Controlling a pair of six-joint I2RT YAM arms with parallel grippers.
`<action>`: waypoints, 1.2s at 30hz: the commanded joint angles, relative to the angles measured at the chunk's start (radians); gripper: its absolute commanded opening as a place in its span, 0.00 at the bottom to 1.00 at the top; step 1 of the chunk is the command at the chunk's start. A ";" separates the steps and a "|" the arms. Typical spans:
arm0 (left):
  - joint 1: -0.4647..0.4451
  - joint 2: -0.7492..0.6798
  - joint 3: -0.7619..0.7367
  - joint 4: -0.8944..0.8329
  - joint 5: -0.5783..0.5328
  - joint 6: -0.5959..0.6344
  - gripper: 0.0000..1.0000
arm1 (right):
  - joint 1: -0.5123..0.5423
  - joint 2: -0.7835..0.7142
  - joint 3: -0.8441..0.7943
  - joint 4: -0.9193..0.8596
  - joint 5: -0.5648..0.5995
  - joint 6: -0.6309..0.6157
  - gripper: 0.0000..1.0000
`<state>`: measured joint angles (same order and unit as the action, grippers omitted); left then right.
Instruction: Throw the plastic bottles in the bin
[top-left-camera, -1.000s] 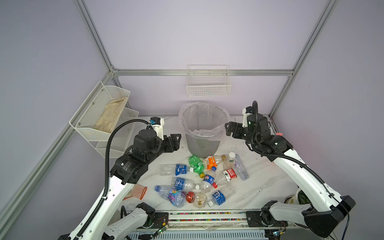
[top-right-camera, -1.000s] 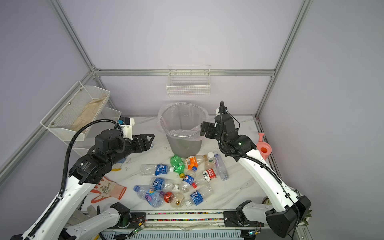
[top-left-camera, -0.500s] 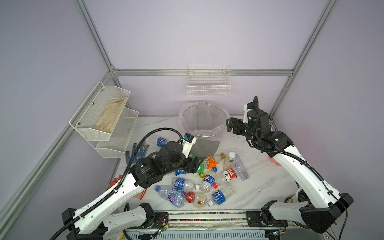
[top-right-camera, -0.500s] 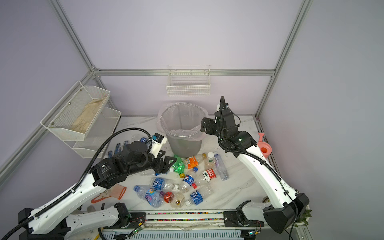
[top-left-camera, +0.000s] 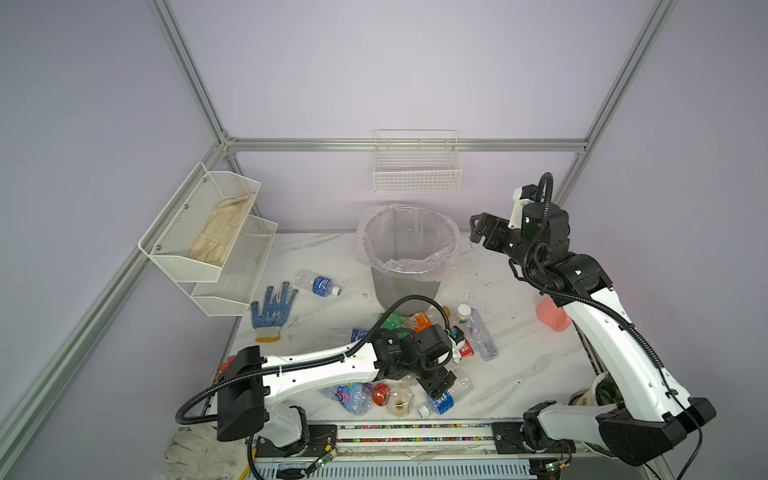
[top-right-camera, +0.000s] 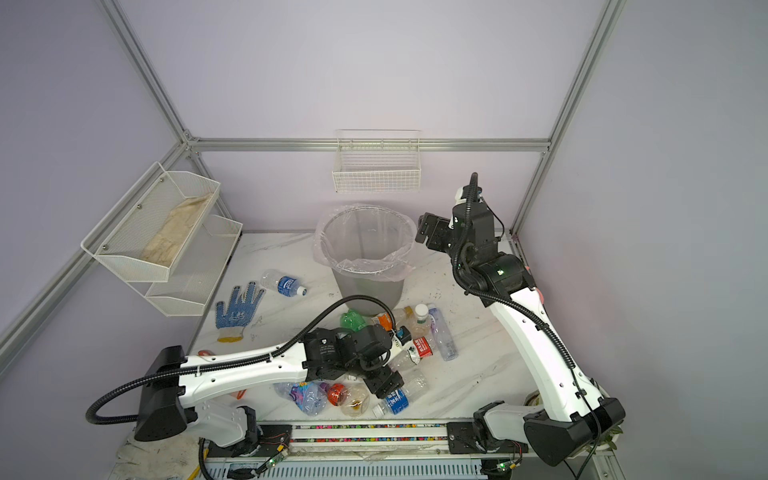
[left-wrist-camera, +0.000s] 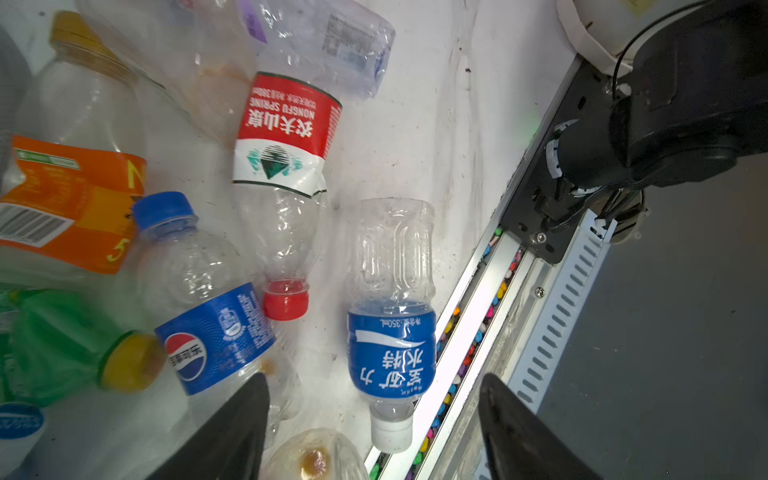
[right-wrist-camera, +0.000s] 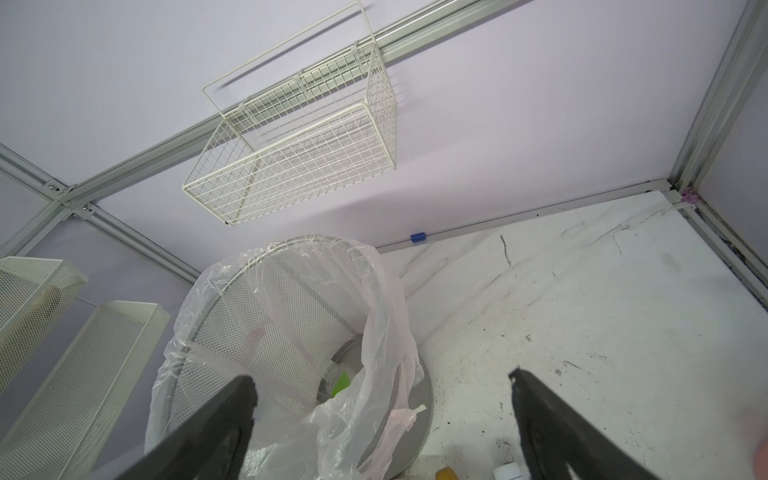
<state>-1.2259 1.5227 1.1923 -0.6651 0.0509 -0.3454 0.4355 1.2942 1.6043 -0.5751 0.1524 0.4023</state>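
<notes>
The grey bin (top-left-camera: 405, 286) (top-right-camera: 368, 286) with its clear bag stands at the back middle. Several plastic bottles lie piled in front of it. My left gripper (top-left-camera: 440, 384) (left-wrist-camera: 372, 378) hangs open low over the pile's front. A blue-labelled, white-capped bottle (left-wrist-camera: 392, 349) (top-left-camera: 442, 401) lies between its spread fingers, ungripped. Beside it lie a red-labelled bottle (left-wrist-camera: 286, 124), a Pepsi bottle (left-wrist-camera: 212, 332), an orange-labelled one (left-wrist-camera: 70, 203) and a green one (left-wrist-camera: 54, 345). One bottle (top-left-camera: 318, 284) lies alone to the left of the bin. My right gripper (top-left-camera: 478, 224) (right-wrist-camera: 380, 376) is open and empty, raised beside the bin's right rim (right-wrist-camera: 291, 316).
A blue dotted glove (top-left-camera: 272, 307) lies left of the pile. A pink watering can (top-left-camera: 552, 313) stands behind my right arm. White mesh shelves (top-left-camera: 208, 232) hang on the left wall and a wire basket (top-left-camera: 417, 174) on the back wall. The front rail (top-left-camera: 415, 432) runs close to the blue-labelled bottle.
My left arm swung from the bin's left side down and across to the front of the pile. My right gripper stayed by the bin's rim, still open.
</notes>
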 joint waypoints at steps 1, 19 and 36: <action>-0.024 0.024 0.044 0.035 0.064 0.034 0.79 | -0.009 -0.024 -0.015 -0.019 0.006 -0.003 0.98; -0.050 0.305 0.125 0.010 -0.058 -0.027 0.80 | -0.017 -0.043 -0.021 -0.017 0.007 0.010 0.97; -0.056 -0.005 0.331 -0.200 -0.218 0.155 0.40 | -0.031 -0.074 -0.015 -0.015 0.050 -0.003 0.97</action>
<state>-1.2781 1.6348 1.3411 -0.8062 -0.0914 -0.2874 0.4122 1.2339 1.5791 -0.5808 0.1761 0.4065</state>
